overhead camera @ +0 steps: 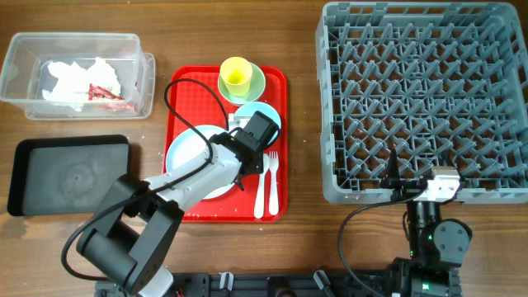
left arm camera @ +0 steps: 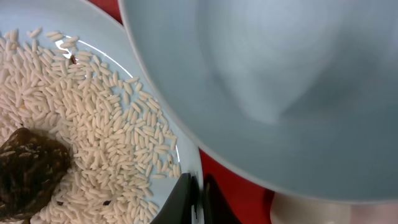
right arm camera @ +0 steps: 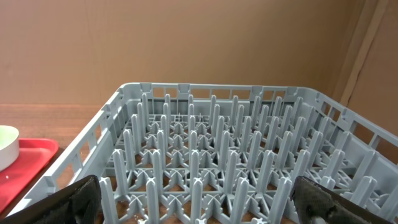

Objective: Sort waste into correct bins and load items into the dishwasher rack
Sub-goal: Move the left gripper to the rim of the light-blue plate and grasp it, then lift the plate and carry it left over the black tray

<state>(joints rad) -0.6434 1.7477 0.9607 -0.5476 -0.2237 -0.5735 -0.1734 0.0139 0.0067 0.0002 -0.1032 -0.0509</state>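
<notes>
My left gripper (left arm camera: 200,199) is shut on the rim of the light blue plate (left arm camera: 140,68), which holds white rice grains (left arm camera: 93,124) and a dark brown food scrap (left arm camera: 28,168). The light blue bowl (left arm camera: 280,81) sits right beside it. In the overhead view the gripper (overhead camera: 247,151) is at the plate's (overhead camera: 183,157) right edge, on the red tray. The yellow cup (overhead camera: 237,74) stands in the pale green bowl (overhead camera: 257,85). The white fork (overhead camera: 272,175) and spoon (overhead camera: 258,188) lie on the tray. My right gripper (right arm camera: 199,199) is open and empty at the grey dishwasher rack's (overhead camera: 421,99) front edge.
The clear tub (overhead camera: 21,78) at the back left holds crumpled white napkins (overhead camera: 66,78) and a red wrapper (overhead camera: 106,92). The shallow black tray (overhead camera: 70,173) lies in front of it. The flat red tray (overhead camera: 186,210) sits mid-table, left of the rack.
</notes>
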